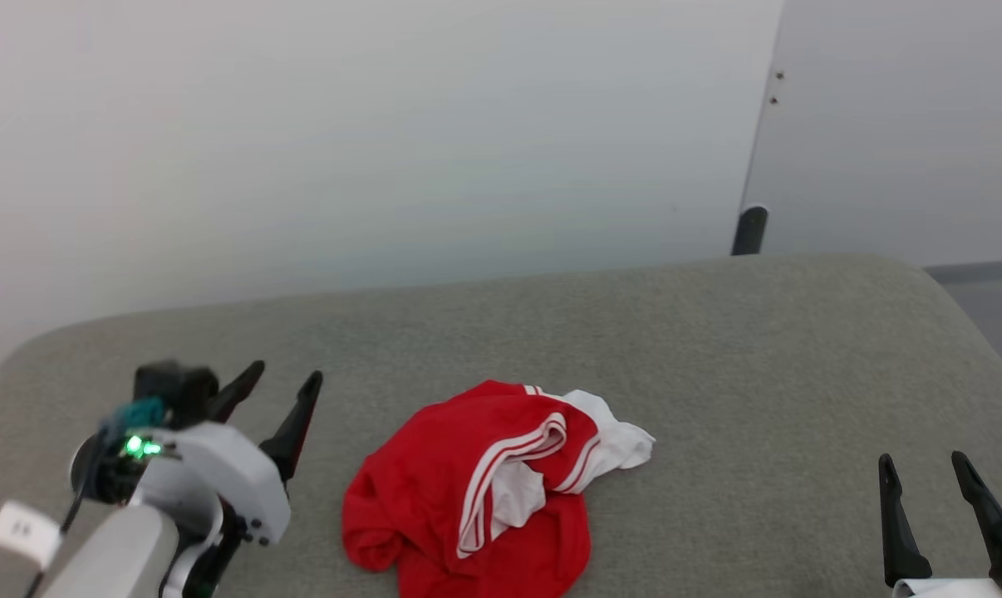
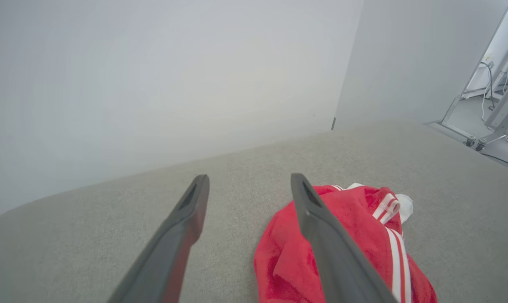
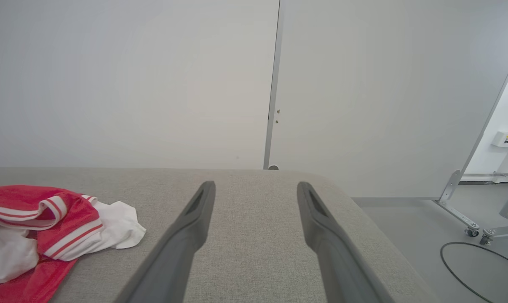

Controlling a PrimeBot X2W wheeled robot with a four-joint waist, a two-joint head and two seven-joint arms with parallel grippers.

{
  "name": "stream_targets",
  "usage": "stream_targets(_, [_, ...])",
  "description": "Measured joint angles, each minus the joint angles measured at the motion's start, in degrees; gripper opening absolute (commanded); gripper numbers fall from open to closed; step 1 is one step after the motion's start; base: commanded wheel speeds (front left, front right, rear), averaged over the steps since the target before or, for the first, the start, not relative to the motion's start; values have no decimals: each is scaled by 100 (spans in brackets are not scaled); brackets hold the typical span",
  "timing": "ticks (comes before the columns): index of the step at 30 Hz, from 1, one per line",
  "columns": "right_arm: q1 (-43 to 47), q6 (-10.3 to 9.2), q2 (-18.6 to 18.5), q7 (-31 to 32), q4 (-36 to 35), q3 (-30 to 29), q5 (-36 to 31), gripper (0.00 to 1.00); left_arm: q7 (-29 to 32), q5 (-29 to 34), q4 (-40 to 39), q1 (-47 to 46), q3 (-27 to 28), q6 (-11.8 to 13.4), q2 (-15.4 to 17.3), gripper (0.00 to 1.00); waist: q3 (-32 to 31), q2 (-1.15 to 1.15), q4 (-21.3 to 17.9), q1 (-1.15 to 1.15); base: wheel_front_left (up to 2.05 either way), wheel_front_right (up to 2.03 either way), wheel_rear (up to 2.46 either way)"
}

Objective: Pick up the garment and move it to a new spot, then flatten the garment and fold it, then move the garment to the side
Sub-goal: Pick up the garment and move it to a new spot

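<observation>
Garment (image 1: pixel 476 490): crumpled in a heap on the grey padded surface (image 1: pixel 717 349), toward 6 o'clock of that surface in the head view; red bulk at 7 o'clock of the heap, white panel poking out at 2 o'clock, red-and-white striped trim curving across the middle; lying free, apart from both grippers
Left gripper (image 1: pixel 288 370): at 9 o'clock of the garment in the head view, just beside it, fingers pointing toward 1 o'clock; jaws spread wide, with bare surface between them
Left wrist view: garment (image 2: pixel 355 227) at 4 o'clock of the frame, partly behind one finger; grey surface ahead, between the fingertips
Right gripper (image 1: pixel 921 457): at 3 o'clock of the garment in the head view, well apart from it, near the surface's edge; jaws spread wide, gripping nothing
Right wrist view: garment (image 3: pixel 47 219) at 8 o'clock of the frame, well clear of the fingers
Backdrop: pale wall panels at 12 o'clock; dark post (image 1: pixel 750 231) just behind the surface's far edge at 1 o'clock
</observation>
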Motion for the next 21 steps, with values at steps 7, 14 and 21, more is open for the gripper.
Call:
stream_targets(7, [93, 0, 3, -47, 89, -97, -51, 100, -1083, 259, -46, 513, 158, 196, 27, 100, -107, 0, 248, 0, 0, 0, 0])
stream_targets(14, [202, 0, 3, -96, 166, -209, -107, 100, -1570, 421, -38, 958, 421, 472, 46, 100, -182, 0, 487, 0, 0, 0, 0])
stream_targets(21, [264, 0, 3, -125, 250, -241, -105, 100, -1659, 497, -230, 1479, 823, 533, -23, 100, -250, 0, 711, 0, 0, 0, 0])
